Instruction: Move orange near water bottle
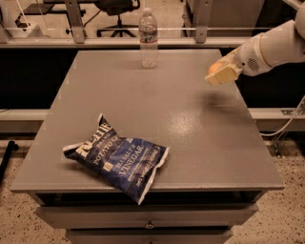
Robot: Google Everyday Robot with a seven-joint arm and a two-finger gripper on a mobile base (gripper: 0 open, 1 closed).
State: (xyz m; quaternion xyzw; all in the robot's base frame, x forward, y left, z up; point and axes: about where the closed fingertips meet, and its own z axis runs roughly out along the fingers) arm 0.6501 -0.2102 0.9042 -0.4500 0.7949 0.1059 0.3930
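Note:
The water bottle (pixel 148 38), clear with a white cap and a pale label band, stands upright at the far middle of the grey table (pixel 143 114). My gripper (pixel 220 74) hangs above the table's right side, to the right of the bottle and well apart from it. Its pale fingers (pixel 225 75) are closed around the orange (pixel 216 64), of which only an orange sliver shows between them. A shadow lies on the table below the gripper.
A blue potato chip bag (pixel 117 158) lies flat near the table's front left. The table's right edge runs just below my arm (pixel 271 47). A rail and an office chair (pixel 116 9) stand behind the table.

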